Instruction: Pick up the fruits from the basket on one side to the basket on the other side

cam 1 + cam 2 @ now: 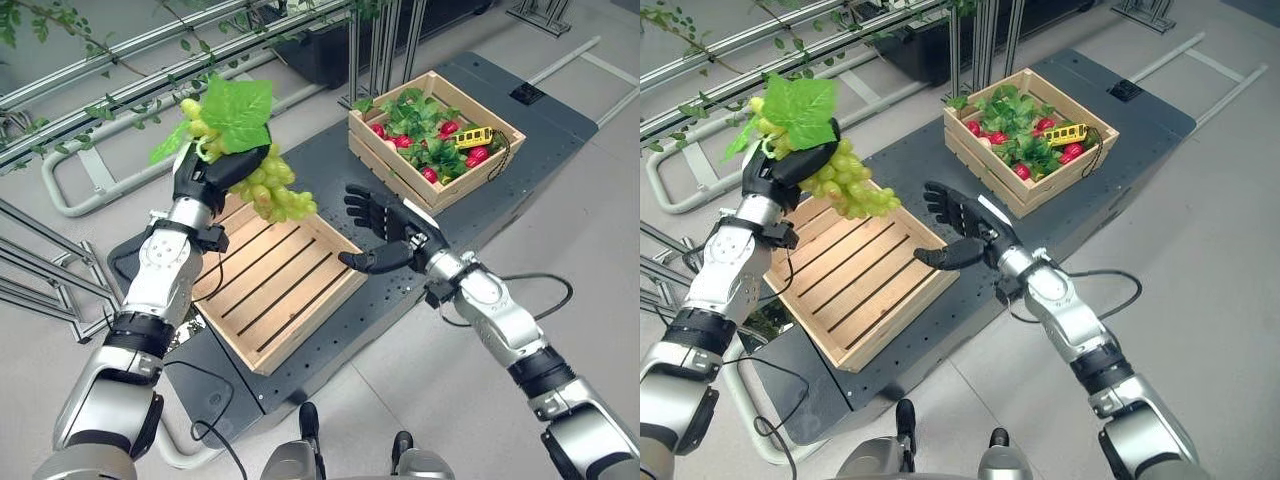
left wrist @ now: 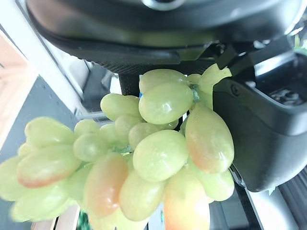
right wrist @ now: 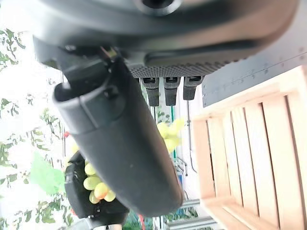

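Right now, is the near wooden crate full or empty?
Empty: the near wooden crate shows bare slats; the grape bunch hangs above it in the left hand.

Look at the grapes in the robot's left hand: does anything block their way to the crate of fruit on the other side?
Possibly. The left hand holds the grape bunch above the empty crate. The open right hand hovers between the bunch and the filled crate, apparently on the direct path. Nothing else intervenes.

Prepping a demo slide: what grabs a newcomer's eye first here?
The green grapes with a big leaf, held up in the left hand over the near crate. Then the right hand, fingers spread, beside them. The far crate holds leaves and red fruit.
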### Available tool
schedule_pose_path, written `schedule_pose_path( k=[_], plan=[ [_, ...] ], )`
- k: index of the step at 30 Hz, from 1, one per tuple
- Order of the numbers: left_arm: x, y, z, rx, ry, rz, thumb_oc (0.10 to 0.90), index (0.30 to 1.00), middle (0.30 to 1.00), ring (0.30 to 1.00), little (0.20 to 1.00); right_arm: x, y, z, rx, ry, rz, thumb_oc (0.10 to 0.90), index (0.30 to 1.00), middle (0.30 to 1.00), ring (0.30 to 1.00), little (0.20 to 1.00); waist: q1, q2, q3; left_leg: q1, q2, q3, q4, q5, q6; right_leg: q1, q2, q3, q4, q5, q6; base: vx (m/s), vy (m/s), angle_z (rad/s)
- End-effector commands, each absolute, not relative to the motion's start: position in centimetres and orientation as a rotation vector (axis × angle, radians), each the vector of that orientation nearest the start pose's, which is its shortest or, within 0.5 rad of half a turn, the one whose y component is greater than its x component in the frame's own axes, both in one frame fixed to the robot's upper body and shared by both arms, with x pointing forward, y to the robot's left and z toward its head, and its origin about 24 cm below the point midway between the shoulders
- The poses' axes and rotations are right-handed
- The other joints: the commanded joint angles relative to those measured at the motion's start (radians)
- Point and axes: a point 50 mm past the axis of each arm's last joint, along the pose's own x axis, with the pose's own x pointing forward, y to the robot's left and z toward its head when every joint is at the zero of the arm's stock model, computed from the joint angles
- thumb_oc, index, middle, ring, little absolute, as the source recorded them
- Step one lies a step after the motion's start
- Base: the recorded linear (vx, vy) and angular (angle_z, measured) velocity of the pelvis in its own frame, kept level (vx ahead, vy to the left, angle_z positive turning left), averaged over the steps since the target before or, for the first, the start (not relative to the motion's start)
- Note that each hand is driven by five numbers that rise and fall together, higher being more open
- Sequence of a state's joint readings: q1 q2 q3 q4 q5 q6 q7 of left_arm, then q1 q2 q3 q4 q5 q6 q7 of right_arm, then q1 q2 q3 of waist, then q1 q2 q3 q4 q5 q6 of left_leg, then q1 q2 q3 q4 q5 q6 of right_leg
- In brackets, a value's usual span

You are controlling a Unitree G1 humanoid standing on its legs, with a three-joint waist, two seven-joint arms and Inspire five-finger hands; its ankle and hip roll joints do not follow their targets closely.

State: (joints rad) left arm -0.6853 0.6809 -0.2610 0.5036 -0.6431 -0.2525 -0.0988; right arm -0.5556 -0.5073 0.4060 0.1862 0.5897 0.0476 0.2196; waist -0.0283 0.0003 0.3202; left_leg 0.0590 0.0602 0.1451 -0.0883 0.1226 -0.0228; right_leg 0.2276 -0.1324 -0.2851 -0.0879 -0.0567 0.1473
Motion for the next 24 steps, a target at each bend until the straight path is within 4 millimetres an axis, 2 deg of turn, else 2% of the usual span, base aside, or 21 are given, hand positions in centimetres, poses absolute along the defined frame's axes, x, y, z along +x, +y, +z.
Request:
schedule_pose_path(
  k=[1, 11, 12, 13, 17, 24],
  plan=[
    [36.4, 22.4, 24.6, 0.129, -0.568, -0.227, 0.400, 0.300, 0.300, 0.300, 0.300, 32.6, -10.0, 14.4, 0.080, -0.133, 0.768, 0.800, 0.900, 0.900, 0.900, 0.900, 0.029, 0.026, -0.239, 0.045, 0.048, -0.022, 0.001, -0.112, -0.064, -0.046, -0.030, -0.009, 0.043, 0.004, -0.069, 0.00, -0.100, 0.07],
    [36.4, 17.7, 26.7, 0.239, -0.612, -0.469, 0.400, 0.300, 0.300, 0.300, 0.300, 33.6, -6.9, 15.7, 0.207, -0.091, 0.817, 0.800, 0.900, 0.900, 0.900, 0.900, 0.056, 0.026, -0.245, 0.053, 0.056, -0.047, 0.001, -0.113, -0.068, -0.020, -0.026, -0.027, 0.044, -0.011, -0.076, -0.01, -0.064, 0.08],
    [36.3, 16.7, 26.9, 0.242, -0.621, -0.511, 0.400, 0.300, 0.300, 0.300, 0.300, 33.7, -6.1, 16.0, 0.239, -0.079, 0.822, 0.800, 0.900, 0.900, 0.900, 0.900, 0.061, 0.026, -0.246, 0.055, 0.057, -0.052, 0.001, -0.113, -0.069, -0.014, -0.026, -0.031, 0.044, -0.013, -0.077, 0.00, -0.039, 0.08],
    [36.3, 16.7, 27.0, 0.242, -0.622, -0.511, 0.400, 0.300, 0.300, 0.300, 0.300, 33.7, -6.1, 16.0, 0.239, -0.080, 0.822, 0.800, 0.900, 0.900, 0.900, 0.900, 0.061, 0.026, -0.245, 0.055, 0.057, -0.052, 0.001, -0.113, -0.069, -0.014, -0.026, -0.031, 0.043, -0.013, -0.077, 0.00, -0.037, 0.09],
    [36.0, 14.1, 27.1, 0.262, -0.639, -0.596, 0.400, 0.300, 0.300, 0.300, 0.300, 33.8, -4.0, 16.9, 0.296, -0.083, 0.840, 0.800, 0.900, 0.900, 0.900, 0.900, 0.071, 0.026, -0.249, 0.059, 0.057, -0.063, 0.001, -0.116, -0.070, -0.001, -0.024, -0.038, 0.035, -0.015, -0.080, 0.00, -0.029, 0.12],
    [36.1, 12.7, 26.5, 0.277, -0.615, -0.649, 0.400, 0.300, 0.300, 0.300, 0.300, 33.6, -2.4, 18.1, 0.383, -0.104, 0.841, 0.800, 0.900, 0.900, 0.900, 0.900, 0.080, 0.024, -0.257, 0.063, 0.059, -0.070, 0.001, -0.116, -0.071, 0.007, -0.021, -0.042, 0.031, -0.016, -0.083, 0.01, -0.016, 0.05]
  ],
)
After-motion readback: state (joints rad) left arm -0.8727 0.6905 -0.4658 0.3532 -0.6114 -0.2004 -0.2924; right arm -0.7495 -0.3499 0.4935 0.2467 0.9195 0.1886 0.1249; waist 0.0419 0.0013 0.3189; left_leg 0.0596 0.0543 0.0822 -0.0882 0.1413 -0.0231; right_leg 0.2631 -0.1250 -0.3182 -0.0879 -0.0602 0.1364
